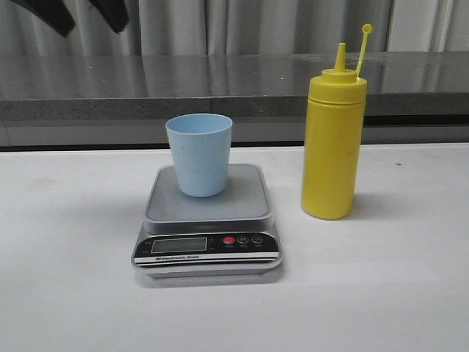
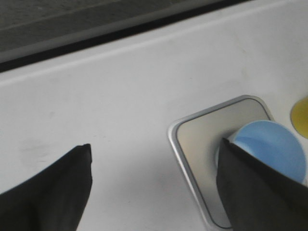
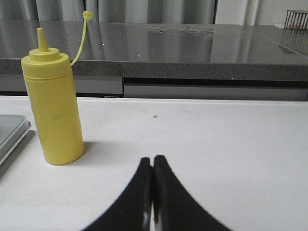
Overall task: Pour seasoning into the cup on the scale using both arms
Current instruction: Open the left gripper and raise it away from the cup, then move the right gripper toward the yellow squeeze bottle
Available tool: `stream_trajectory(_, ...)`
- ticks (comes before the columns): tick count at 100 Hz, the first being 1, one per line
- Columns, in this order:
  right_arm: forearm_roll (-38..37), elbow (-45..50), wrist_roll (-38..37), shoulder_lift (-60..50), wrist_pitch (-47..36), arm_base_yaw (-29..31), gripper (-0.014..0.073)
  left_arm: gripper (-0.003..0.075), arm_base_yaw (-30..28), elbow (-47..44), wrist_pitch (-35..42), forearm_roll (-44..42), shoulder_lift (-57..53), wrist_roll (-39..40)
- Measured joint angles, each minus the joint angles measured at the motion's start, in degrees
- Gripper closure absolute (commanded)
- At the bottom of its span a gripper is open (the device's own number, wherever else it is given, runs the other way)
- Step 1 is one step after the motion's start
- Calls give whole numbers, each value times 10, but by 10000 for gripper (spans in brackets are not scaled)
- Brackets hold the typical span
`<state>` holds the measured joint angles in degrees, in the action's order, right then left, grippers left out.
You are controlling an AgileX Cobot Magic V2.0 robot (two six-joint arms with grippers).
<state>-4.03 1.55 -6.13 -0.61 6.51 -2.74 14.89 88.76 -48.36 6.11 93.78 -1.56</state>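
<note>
The light blue cup (image 1: 198, 154) stands upright on the platform of the silver-grey scale (image 1: 209, 220) at the table's middle. The yellow seasoning bottle (image 1: 333, 147) stands upright to the right of the scale, cap strap sticking up beside the nozzle. My left gripper (image 1: 80, 15) is high at the top left, open and empty. In the left wrist view the left gripper (image 2: 155, 144) looks down on the table beside the scale (image 2: 211, 130), and one finger partly covers the cup (image 2: 276, 149). My right gripper (image 3: 153, 159) is shut and empty, well above the table right of the bottle (image 3: 53, 110).
A dark grey stone ledge (image 1: 234, 84) runs behind the white table (image 1: 381, 293), with curtains beyond it. A wire basket (image 3: 296, 19) sits far back on the ledge. A corner of the scale (image 3: 9, 132) shows beside the bottle.
</note>
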Motion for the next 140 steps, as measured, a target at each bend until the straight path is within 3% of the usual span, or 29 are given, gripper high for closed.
stream_trajectory(31, 0, 0, 0, 0, 0, 0, 659, 205, -68, -221, 163, -1, -176, 0)
stream_trajectory(75, 0, 0, 0, 0, 0, 0, 659, 205, -77, -539, 364, -10, -457, -4)
stream_trajectory(106, 0, 0, 0, 0, 0, 0, 659, 205, -77, -668, 374, -15, -649, -5)
stream_trajectory(140, 0, 0, 0, 0, 0, 0, 659, 217, -77, -702, 346, -15, -790, -5)
